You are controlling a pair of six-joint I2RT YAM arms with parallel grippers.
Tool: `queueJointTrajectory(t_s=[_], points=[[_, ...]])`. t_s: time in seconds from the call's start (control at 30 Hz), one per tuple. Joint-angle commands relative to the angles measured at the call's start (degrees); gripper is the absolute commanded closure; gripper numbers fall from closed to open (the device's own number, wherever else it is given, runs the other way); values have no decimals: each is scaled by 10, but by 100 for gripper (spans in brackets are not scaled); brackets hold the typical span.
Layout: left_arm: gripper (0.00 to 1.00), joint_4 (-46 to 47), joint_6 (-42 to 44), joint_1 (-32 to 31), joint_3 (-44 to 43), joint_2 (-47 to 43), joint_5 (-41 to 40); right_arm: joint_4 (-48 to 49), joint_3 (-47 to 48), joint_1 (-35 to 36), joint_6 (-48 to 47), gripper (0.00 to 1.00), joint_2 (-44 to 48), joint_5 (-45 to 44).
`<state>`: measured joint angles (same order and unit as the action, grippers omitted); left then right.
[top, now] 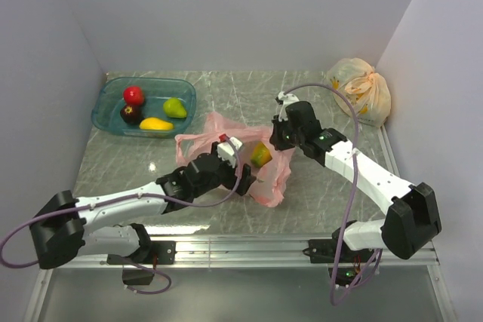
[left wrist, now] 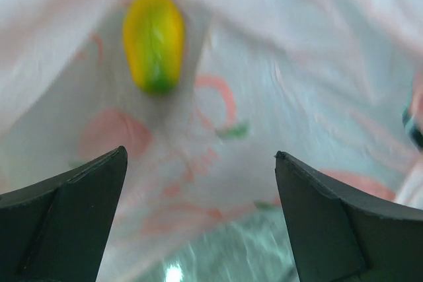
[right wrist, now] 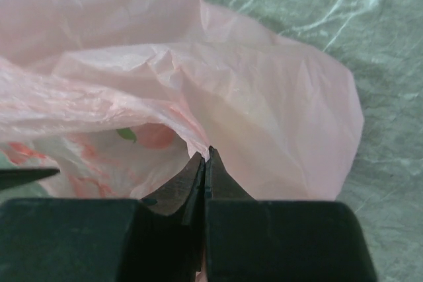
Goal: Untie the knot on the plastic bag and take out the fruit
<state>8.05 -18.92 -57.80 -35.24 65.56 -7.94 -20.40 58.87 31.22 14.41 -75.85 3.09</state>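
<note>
The pink plastic bag [top: 264, 171] lies open in the middle of the table with one yellow-green fruit [top: 261, 154] inside it. My left gripper [top: 230, 148] reaches into the bag's mouth, open, nothing between its fingers. In the left wrist view that fruit [left wrist: 153, 39] lies ahead of the wide-apart fingers [left wrist: 73, 209], and the bag's printed wall [left wrist: 277, 84] fills the view. My right gripper [top: 281, 135] is shut on the bag's rim, a thin fold of pink film [right wrist: 198, 143] pinched at its tips [right wrist: 206, 155]. Other fruit, a red apple [top: 133, 95], a dark one [top: 130, 113], a green pear [top: 175, 108] and a yellow one [top: 155, 124], lie in the tub.
A teal plastic tub [top: 185, 90] stands at the back left. A pale yellow knotted bag with orange print [top: 364, 90] sits at the back right by the wall. White walls close in the table on three sides.
</note>
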Motion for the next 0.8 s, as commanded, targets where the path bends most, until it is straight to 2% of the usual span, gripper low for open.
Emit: queueJointTrajectory(t_s=[0.0,0.27,0.53,0.77], points=[[1,127,92,0,-38,45,-29,35,-17,-2,-9,100,26,17],[1,253,183,12,-100,228,-40,43,-26,-2,3,100,39,62],[0,324,201,58,-149,368,32,34,-38,-3,7,100,40,67],[1,386,167,79,-175,452,89,46,-56,-2,21,100,32,94]])
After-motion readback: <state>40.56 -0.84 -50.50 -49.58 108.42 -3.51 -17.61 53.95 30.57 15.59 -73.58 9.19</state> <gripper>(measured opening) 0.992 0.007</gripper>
